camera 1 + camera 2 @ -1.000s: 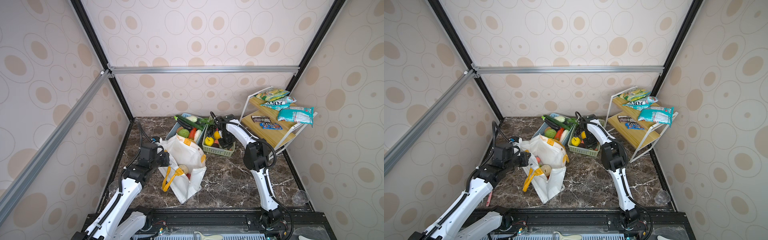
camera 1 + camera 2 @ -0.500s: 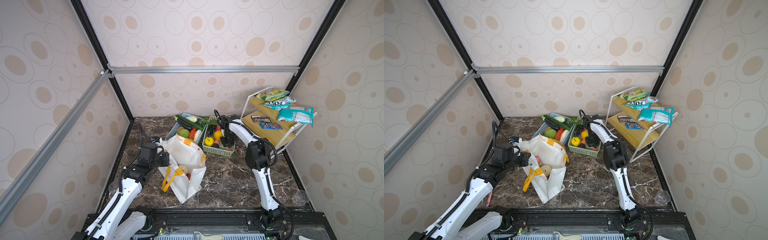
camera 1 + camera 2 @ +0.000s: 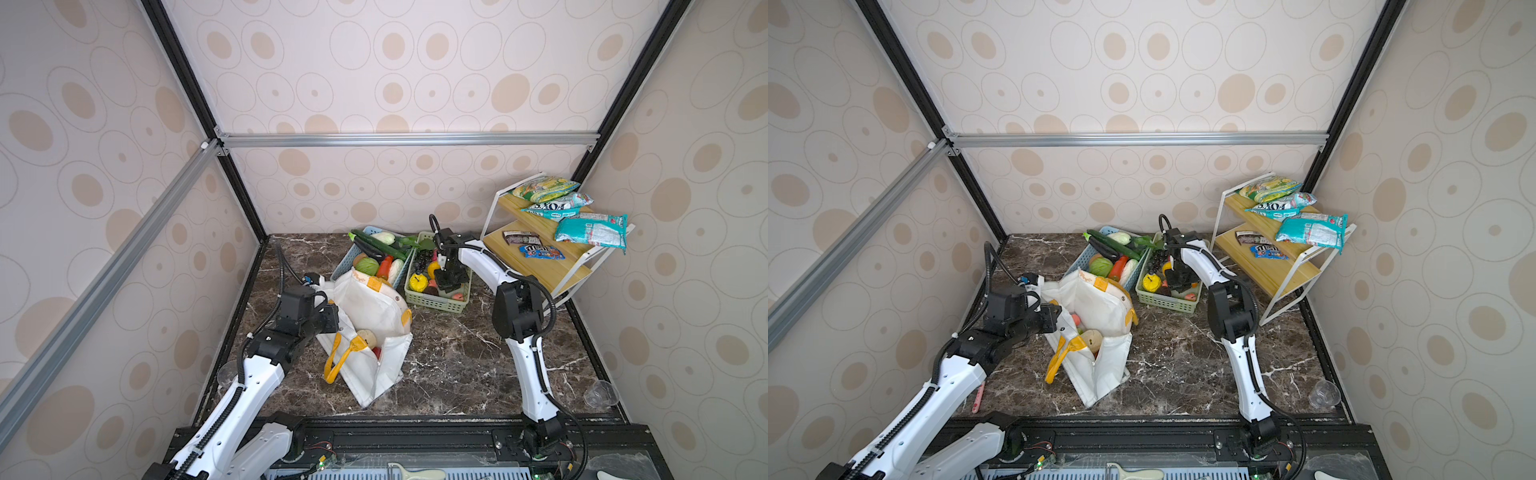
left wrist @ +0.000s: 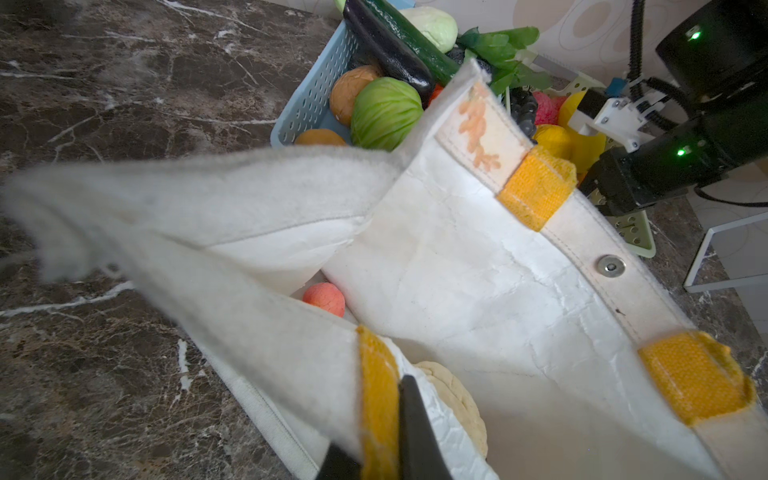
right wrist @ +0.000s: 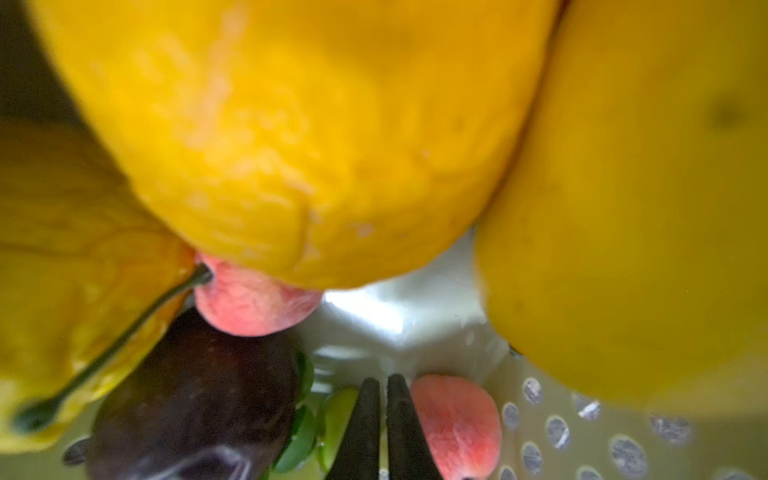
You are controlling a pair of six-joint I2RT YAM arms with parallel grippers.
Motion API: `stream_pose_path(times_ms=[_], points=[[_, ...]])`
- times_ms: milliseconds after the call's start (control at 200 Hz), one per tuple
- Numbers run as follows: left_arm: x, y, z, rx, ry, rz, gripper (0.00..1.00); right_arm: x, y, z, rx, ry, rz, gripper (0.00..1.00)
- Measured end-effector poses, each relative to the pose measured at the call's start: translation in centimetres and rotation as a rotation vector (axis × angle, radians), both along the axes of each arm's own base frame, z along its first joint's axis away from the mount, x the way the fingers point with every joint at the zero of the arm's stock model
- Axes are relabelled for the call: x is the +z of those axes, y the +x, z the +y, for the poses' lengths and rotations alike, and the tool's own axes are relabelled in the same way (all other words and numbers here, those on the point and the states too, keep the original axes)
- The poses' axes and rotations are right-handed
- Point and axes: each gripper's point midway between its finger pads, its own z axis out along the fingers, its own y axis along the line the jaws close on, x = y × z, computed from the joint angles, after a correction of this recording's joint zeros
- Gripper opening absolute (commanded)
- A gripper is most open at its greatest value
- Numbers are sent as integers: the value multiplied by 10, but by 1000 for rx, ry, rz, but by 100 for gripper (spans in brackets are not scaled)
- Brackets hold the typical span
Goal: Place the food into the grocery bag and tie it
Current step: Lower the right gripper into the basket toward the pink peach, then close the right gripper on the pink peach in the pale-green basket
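The white grocery bag (image 3: 374, 307) (image 3: 1100, 307) stands open on the marble floor. My left gripper (image 4: 380, 449) (image 3: 332, 322) is shut on its near rim, at a yellow strap tab (image 4: 376, 395). Inside the bag lie a pink fruit (image 4: 324, 299) and a beige round piece (image 4: 457, 407). My right gripper (image 5: 383, 415) (image 3: 446, 284) is down in the green basket (image 3: 440, 305), its jaws shut with only a sliver between them and nothing held. A pink peach (image 5: 457, 424) lies right beside one finger. Big yellow fruits (image 5: 311, 145) and a dark fruit (image 5: 195, 395) crowd around.
A blue basket (image 3: 345, 262) of vegetables stands behind the bag, next to the green one. A wooden two-step rack (image 3: 540, 266) with snack packets stands at the right rear. A clear cup (image 3: 600, 392) sits by the right wall, and the right arm's elbow (image 3: 517, 309) stands before the rack.
My right gripper has moved from the far end of the green basket toward its near end and sunk lower among the fruit. The left arm and bag have not moved.
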Motion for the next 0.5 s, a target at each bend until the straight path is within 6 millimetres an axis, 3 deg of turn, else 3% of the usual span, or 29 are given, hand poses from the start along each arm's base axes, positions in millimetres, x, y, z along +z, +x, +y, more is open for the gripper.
stream_pose_path(times_ms=[155, 230, 495], points=[[-1, 0, 0, 1, 2, 2, 0, 35, 4, -1, -13, 46, -63, 31], [-1, 1, 0, 1, 2, 3, 0, 46, -1, -5, -2, 43, -59, 35], [-4, 4, -1, -1, 2, 9, 0, 40, -25, -23, 54, -39, 40, 43]])
